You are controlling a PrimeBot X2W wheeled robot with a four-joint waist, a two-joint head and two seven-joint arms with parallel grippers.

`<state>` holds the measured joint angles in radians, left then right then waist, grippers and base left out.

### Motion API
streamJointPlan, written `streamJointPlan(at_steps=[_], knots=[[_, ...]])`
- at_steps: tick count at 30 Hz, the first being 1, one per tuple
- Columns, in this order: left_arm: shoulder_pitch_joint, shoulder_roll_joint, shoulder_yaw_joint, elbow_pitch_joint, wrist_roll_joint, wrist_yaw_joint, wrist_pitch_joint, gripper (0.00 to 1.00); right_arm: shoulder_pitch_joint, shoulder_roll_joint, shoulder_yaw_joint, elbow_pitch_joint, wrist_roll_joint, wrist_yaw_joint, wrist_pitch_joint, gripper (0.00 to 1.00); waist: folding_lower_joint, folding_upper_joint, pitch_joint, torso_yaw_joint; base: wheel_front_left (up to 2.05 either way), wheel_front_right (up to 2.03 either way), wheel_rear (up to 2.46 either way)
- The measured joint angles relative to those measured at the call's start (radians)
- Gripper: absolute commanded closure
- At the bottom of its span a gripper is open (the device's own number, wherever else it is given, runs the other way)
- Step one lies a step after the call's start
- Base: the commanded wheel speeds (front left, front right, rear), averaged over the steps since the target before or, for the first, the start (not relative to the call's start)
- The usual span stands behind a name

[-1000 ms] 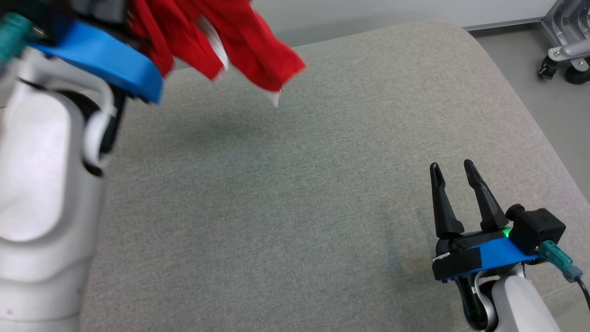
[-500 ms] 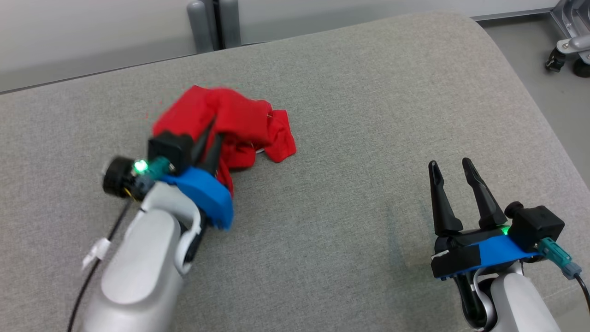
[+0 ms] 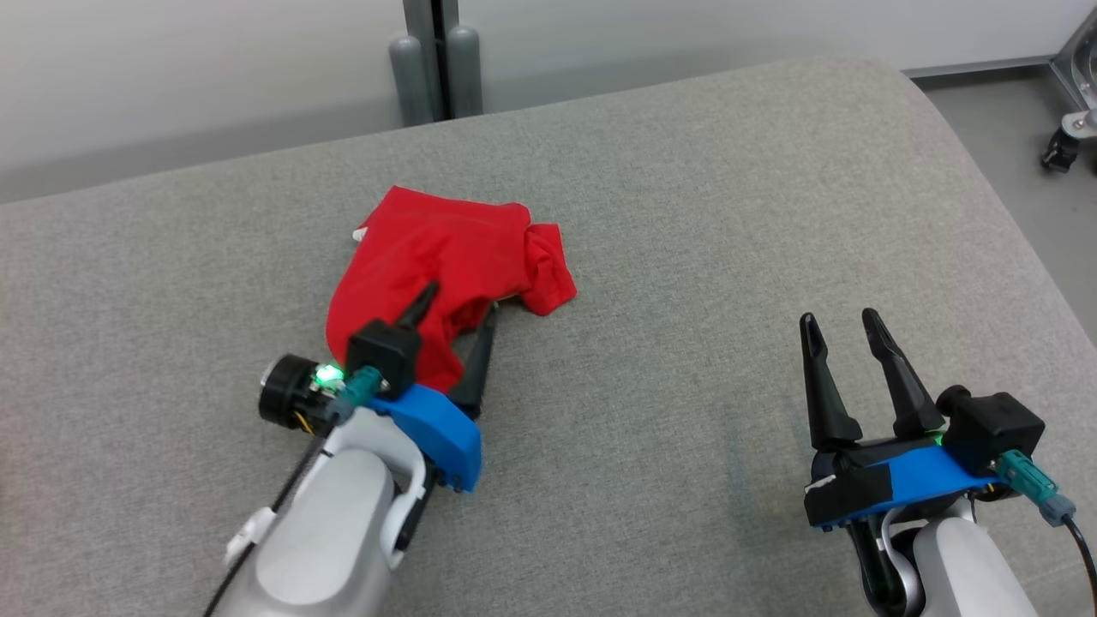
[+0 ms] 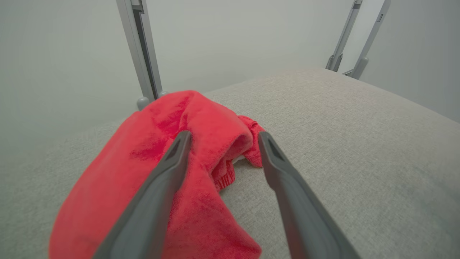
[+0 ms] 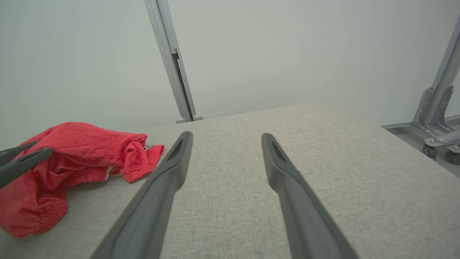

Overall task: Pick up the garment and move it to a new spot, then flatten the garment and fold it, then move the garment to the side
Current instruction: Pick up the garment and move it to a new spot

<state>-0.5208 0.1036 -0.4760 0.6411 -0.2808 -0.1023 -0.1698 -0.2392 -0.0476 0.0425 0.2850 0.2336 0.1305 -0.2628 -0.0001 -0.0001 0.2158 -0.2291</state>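
The red garment [image 3: 446, 248] lies crumpled on the grey padded surface [image 3: 686, 214], left of centre. My left gripper [image 3: 458, 310] is open at the garment's near edge, with one finger over the cloth and the other beside it. In the left wrist view, the garment [image 4: 158, 122] bunches up between and behind the spread fingers of the left gripper [image 4: 224, 136]. My right gripper [image 3: 840, 319] stands open over bare surface at the lower right, well apart from the cloth. The right wrist view shows the right gripper [image 5: 225, 136] holding nothing, with the garment [image 5: 82, 144] off to its left.
A grey post [image 3: 441, 60] stands against the pale wall behind the surface. A wheeled metal frame [image 3: 1067, 141] sits on the floor past the surface's right edge. Bare padding stretches between the two grippers and to the right.
The left arm brought the garment down from the air onto the surface, then opened its jaws and let the cloth go. The head view shifted. The right gripper stayed put.
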Motion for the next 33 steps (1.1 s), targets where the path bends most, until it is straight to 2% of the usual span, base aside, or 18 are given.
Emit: streamJointPlan(at_steps=[5,8,19,26,33], knots=[[0.031,-0.012,-0.028,-0.033,-0.001,-0.003,-0.038,0.00,0.012,0.000,-0.003,0.003,-0.004,0.000,0.000,0.00,0.0000,0.0001,-0.029,0.015,0.00,0.00,0.00],[0.034,-0.006,-0.013,-0.080,-0.001,0.015,-0.065,0.00,0.028,0.000,-0.012,0.003,-0.013,0.000,0.000,0.00,0.0000,0.0003,-0.046,0.034,0.00,0.00,0.00],[0.121,0.081,0.131,-0.230,-0.019,0.103,-0.092,0.00,0.065,0.000,-0.029,0.000,-0.065,0.000,0.000,0.00,0.0000,0.0002,-0.106,0.132,0.00,0.00,0.00],[0.214,0.118,0.221,-0.299,-0.019,0.135,-0.092,0.00,0.082,0.000,-0.040,-0.002,-0.086,0.000,0.000,0.00,0.0000,0.0002,-0.128,0.183,0.00,0.00,0.00],[0.317,0.137,0.281,-0.313,-0.007,0.146,-0.092,0.00,0.102,0.000,-0.036,0.005,-0.095,0.000,0.000,0.00,-0.0001,0.0002,-0.146,0.214,0.00,0.00,0.00]])
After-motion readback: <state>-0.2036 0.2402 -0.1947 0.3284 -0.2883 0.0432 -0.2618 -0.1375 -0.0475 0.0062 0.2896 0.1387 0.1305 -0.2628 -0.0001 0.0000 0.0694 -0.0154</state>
